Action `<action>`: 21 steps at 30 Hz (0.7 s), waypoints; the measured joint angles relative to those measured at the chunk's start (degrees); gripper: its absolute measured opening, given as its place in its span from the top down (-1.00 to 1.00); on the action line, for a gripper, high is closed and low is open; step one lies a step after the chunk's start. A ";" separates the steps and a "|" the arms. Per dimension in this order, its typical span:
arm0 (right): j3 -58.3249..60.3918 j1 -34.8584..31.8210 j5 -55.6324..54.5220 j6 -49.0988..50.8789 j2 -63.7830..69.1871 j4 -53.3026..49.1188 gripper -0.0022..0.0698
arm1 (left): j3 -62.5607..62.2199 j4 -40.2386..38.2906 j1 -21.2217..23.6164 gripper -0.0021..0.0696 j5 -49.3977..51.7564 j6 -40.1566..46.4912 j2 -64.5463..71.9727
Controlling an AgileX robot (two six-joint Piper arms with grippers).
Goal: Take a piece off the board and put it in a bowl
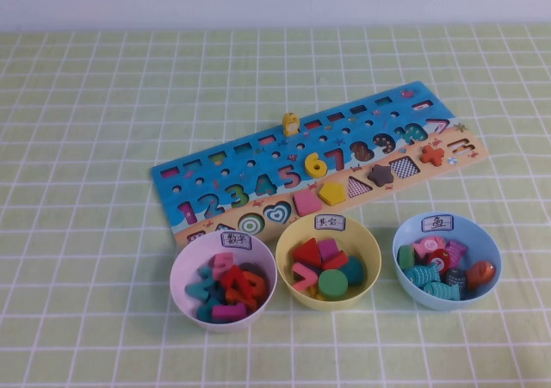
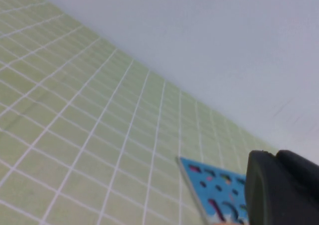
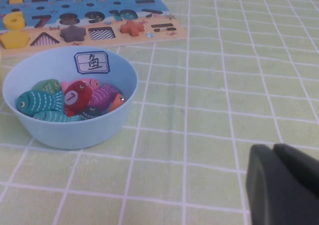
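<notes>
The fish (image 1: 291,124) stands upright on the board (image 1: 215,181), near its far edge, well apart from the blue bowl (image 1: 405,278). The left pincer (image 2: 281,187) hangs off the board's corner, the right pincer (image 3: 284,185) over the bench (image 1: 86,104) near that bowl; both are shut.

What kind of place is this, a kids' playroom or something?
Probably a robot test table set up as a child's sorting game: a checked green tablecloth, a number puzzle board, three labelled bowls of toy pieces, and both grippers over the table.

Checkered tabletop (image 1: 86,104), toy-sorting test bench
</notes>
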 joint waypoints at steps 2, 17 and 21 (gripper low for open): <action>0.00 0.00 0.00 0.00 0.00 0.00 0.99 | -5.17 0.72 0.00 0.96 7.62 4.78 2.75; 0.00 0.00 0.00 0.00 0.00 0.00 0.99 | -47.98 -6.59 0.00 0.96 41.18 45.64 44.36; 0.00 0.00 0.00 0.00 0.00 0.00 0.99 | -57.54 -10.88 0.00 0.96 45.76 49.74 55.33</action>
